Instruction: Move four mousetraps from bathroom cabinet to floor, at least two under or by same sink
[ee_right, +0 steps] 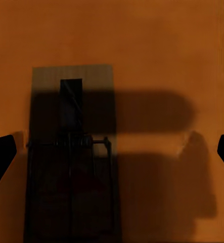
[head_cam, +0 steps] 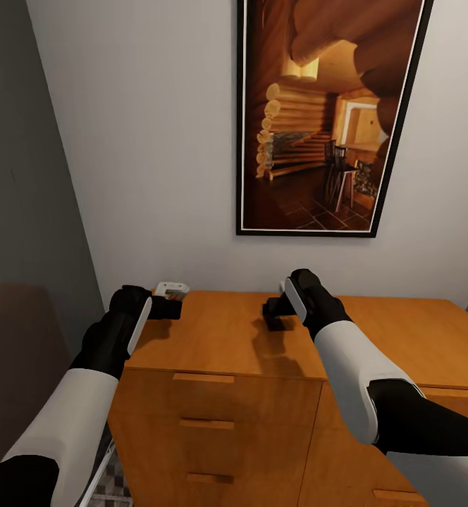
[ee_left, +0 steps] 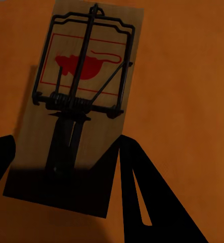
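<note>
A mousetrap (ee_left: 74,109) lies flat on the orange-brown top of the cabinet (head_cam: 220,338), its pale wooden slab printed with a red mouse figure and crossed by a dark wire bar and coil spring. My left jaws (ee_left: 66,167) stand released around its near end, one dark finger at each side of the slab, not pressing it. In the head view this trap (head_cam: 172,289) sits at the cabinet's rear left corner, just beyond my left jaws (head_cam: 169,308), close to the white wall (head_cam: 142,141). A second mousetrap (ee_right: 71,157), in heavy shadow, also lies flat on the cabinet top; my right jaws (ee_right: 112,152) hang wide apart over it, grasping nothing, the trap nearer one finger than the other. In the head view my right jaws (head_cam: 274,315) hover above the middle of the cabinet top. Drawer fronts with slim bar handles (head_cam: 203,378) run below the top's edge. A framed picture (head_cam: 325,116) of a log interior hangs on the wall above.
</note>
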Robot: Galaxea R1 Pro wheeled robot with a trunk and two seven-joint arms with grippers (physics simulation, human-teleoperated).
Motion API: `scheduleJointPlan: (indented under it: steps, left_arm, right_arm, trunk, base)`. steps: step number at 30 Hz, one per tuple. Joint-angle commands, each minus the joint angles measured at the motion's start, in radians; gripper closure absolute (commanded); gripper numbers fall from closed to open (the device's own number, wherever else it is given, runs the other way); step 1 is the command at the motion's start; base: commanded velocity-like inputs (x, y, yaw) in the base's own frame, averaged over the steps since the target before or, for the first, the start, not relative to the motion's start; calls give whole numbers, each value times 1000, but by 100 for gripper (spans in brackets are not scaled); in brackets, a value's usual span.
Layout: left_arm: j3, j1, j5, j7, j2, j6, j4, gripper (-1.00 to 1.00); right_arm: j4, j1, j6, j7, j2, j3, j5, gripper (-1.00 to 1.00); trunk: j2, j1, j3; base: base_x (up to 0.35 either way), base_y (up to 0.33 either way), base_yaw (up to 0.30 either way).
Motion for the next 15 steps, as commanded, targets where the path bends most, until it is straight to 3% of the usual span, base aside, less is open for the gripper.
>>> scheduleJointPlan:
  steps: [1, 8, 15]
  left_arm:
    - [0, -1, -12, -8, 0, 3, -1, 100]
    - [0, -1, -12, -8, 0, 3, -2, 100]
    - [0, -1, -12, -8, 0, 3, -2, 100]
  right_arm:
    - [-1, -1, 3, -13, 1, -4, -2, -100]
    - [-1, -1, 3, -80, 1, -5, -10, -100]
    - [-1, -1, 3, -92, 1, -7, -16, -100]
  trunk:
    - [-1, 0, -1]
    - [-1, 0, -1]
    - [-1, 0, -1]
  base:
    - [0, 0, 0]
    - [0, 0, 0]
    - [0, 0, 0]
